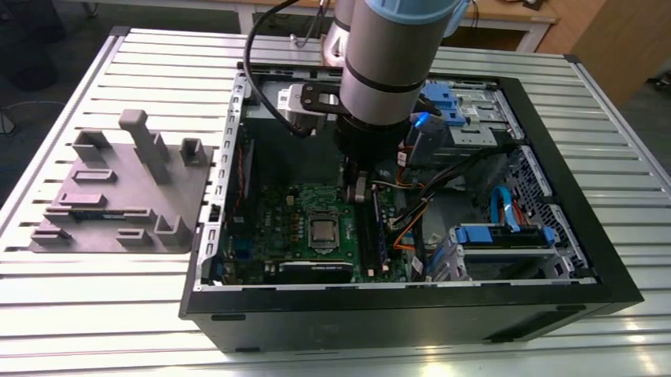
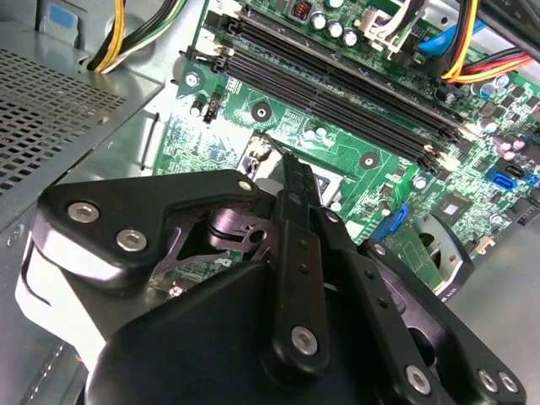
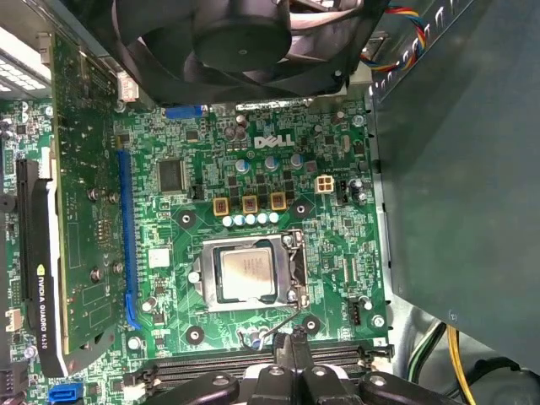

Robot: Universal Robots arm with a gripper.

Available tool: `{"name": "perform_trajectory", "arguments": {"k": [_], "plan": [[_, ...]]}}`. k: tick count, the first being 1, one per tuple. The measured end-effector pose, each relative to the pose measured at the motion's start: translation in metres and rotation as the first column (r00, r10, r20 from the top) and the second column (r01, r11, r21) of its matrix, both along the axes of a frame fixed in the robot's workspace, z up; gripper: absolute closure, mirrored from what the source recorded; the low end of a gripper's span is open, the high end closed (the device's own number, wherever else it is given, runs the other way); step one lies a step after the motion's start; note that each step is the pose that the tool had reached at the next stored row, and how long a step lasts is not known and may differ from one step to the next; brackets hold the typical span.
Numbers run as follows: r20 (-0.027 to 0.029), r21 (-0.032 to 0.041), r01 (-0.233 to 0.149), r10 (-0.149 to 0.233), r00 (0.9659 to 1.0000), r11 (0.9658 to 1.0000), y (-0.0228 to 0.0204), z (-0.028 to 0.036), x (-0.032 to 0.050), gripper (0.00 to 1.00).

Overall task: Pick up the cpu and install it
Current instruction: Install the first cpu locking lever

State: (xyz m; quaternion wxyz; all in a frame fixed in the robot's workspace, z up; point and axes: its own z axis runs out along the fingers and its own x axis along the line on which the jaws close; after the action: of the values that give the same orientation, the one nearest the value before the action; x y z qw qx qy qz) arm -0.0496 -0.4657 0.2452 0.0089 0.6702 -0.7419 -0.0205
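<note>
Hovering low inside the open computer case (image 1: 618,290), the gripper (image 1: 361,187) hangs over the green motherboard (image 1: 283,228), just beside the long black memory slots (image 3: 253,364). And the cpu (image 3: 246,275)? It's lying flat in its square socket, silvery top up, metal frame around it, so to my eye the chip is already seated where it belongs. In the second wrist view the gripper's (image 2: 287,164) two fingers (image 2: 297,190) press together at the tips with nothing between them: closed and empty, standing off the chip toward the memory slots. In the first wrist view the fingertips are cropped at the picture's edge. Whether the socket's retaining frame is latched down, I can't make out. A thin wire lever by the socket looks loose, but that's a guess. The fan (image 3: 236,42) overhangs the board's far end.
</note>
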Motion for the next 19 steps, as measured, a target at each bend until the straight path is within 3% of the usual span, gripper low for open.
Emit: {"name": "perform_trajectory", "arguments": {"k": [4, 9, 10, 12, 14, 16, 19], "plan": [[0.0, -0.0024, 0.0, 0.0, 1.0, 1.0, -0.0004, -0.0001, 0.0, 0.9], [-0.0007, -0.0108, -0.001, 0.001, 1.0, 0.9999, -0.0058, -0.002, 0.0, 0.9], [-0.0011, -0.0145, -0.002, 0.002, 1.0, 0.9999, -0.0063, -0.0027, -0.0001, 0.9], [-0.0047, -0.0295, -0.003, 0.003, 1.0, 0.9996, -0.0065, -0.0034, 0.0, 0.9], [-0.011, -0.0358, -0.004, 0.003, 0.9999, 0.9994, -0.0065, -0.0049, 0.0, 0.9], [-0.0163, -0.0357, -0.007, 0.007, 0.9998, 0.9993, -0.0068, -0.008, 0.0, 0.9], [-0.0164, -0.0282, -0.021, 0.021, 0.9996, 0.9994, -0.0069, -0.0107, 0.0, 0.9]]}}
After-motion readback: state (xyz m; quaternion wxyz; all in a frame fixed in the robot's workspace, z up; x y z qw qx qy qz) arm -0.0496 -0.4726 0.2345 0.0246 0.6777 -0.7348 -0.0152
